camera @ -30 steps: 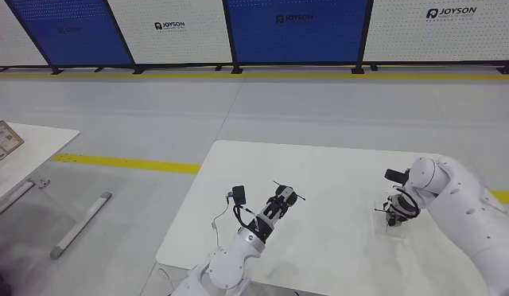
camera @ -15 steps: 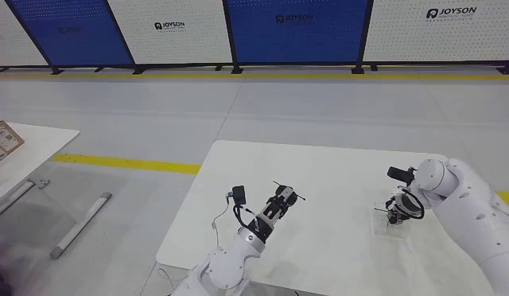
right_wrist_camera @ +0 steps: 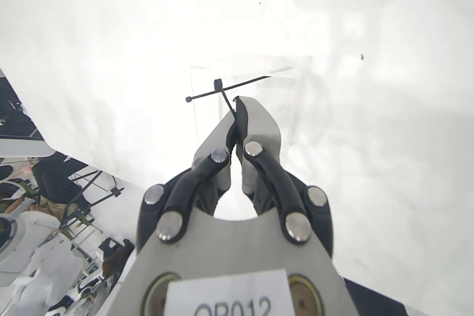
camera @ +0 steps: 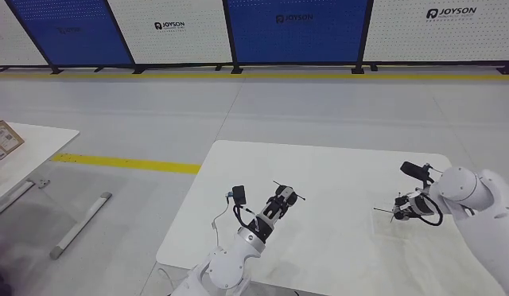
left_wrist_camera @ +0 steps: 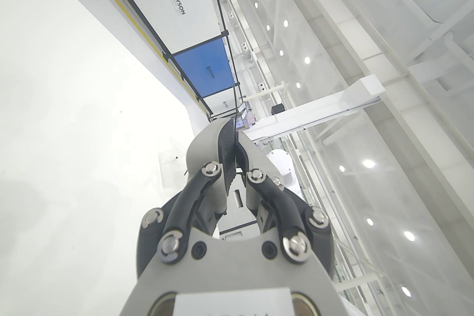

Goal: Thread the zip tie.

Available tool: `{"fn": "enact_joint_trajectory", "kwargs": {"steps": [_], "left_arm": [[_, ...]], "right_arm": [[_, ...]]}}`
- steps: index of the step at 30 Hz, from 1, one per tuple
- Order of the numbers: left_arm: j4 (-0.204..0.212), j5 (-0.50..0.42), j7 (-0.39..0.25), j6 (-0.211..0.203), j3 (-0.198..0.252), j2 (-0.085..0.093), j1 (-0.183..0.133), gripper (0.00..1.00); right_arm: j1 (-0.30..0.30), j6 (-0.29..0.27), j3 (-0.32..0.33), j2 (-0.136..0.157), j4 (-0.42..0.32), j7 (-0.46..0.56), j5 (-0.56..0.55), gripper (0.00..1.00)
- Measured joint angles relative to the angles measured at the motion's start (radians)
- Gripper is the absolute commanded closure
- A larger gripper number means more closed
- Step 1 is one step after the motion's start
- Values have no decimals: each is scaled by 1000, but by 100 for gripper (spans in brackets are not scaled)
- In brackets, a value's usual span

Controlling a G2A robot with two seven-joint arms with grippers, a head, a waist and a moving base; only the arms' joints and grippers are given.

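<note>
My right gripper point(right_wrist_camera: 237, 106) is shut on a black zip tie point(right_wrist_camera: 226, 99) just behind its square head. A second thin black strap point(right_wrist_camera: 244, 84) crosses at that head; whether it passes through I cannot tell. In the top view the right gripper point(camera: 404, 210) hangs over the table's right side with the zip tie point(camera: 383, 212) sticking out toward the middle. My left gripper point(camera: 285, 196) stays near the front middle, shut on another black zip tie point(camera: 290, 191). From the left wrist, the gripper point(left_wrist_camera: 234, 132) pinches that zip tie's long strap point(left_wrist_camera: 235, 102), which points away from it.
A small clear plastic stand point(right_wrist_camera: 296, 102) sits on the white table point(camera: 318, 177) right under the right gripper. A bare stretch of tabletop separates the two arms. Beyond the table lies open floor with a yellow line, and blue and white panels stand at the back.
The right gripper has shifted right and up from the clear stand, carrying the zip tie. The left arm has not moved.
</note>
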Motion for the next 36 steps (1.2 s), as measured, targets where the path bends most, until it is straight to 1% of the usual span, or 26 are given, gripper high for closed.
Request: {"fn": "enact_joint_trajectory", "kwargs": {"steps": [10, 12, 13, 16, 19, 22, 23, 24, 25, 26, 27, 28, 29, 36], "left_arm": [[0, 0, 0, 0, 0, 0, 0, 100], [0, 0, 0, 0, 0, 0, 0, 100], [0, 0, 0, 0, 0, 0, 0, 100], [0, 0, 0, 0, 0, 0, 0, 100], [0, 0, 0, 0, 0, 0, 0, 100], [0, 0, 0, 0, 0, 0, 0, 100], [0, 0, 0, 0, 0, 0, 0, 100], [0, 0, 0, 0, 0, 0, 0, 100], [0, 0, 0, 0, 0, 0, 0, 100], [0, 0, 0, 0, 0, 0, 0, 100], [0, 0, 0, 0, 0, 0, 0, 100], [0, 0, 0, 0, 0, 0, 0, 100], [0, 0, 0, 0, 0, 0, 0, 100], [0, 0, 0, 0, 0, 0, 0, 100]], "right_arm": [[0, 0, 0, 0, 0, 0, 0, 100], [-7, -8, 6, 0, -4, -10, 9, 100], [-16, -19, 16, 2, -8, -27, 24, 100], [-55, -48, 81, 19, -39, -85, 71, 100], [-127, -62, 166, 44, -126, -130, 112, 100], [-231, -48, 260, 69, -266, -180, 146, 100], [-279, -33, 295, 77, -333, -202, 153, 100], [-316, -19, 319, 82, -384, -221, 156, 100], [-352, 0, 338, 87, -433, -241, 156, 100], [-397, 32, 357, 90, -493, -273, 151, 100], [-424, 52, 362, 90, -529, -292, 148, 100], [-437, 61, 363, 90, -550, -300, 147, 100], [-437, 63, 363, 90, -551, -301, 147, 100], [-431, 60, 362, 90, -540, -298, 147, 100]]}}
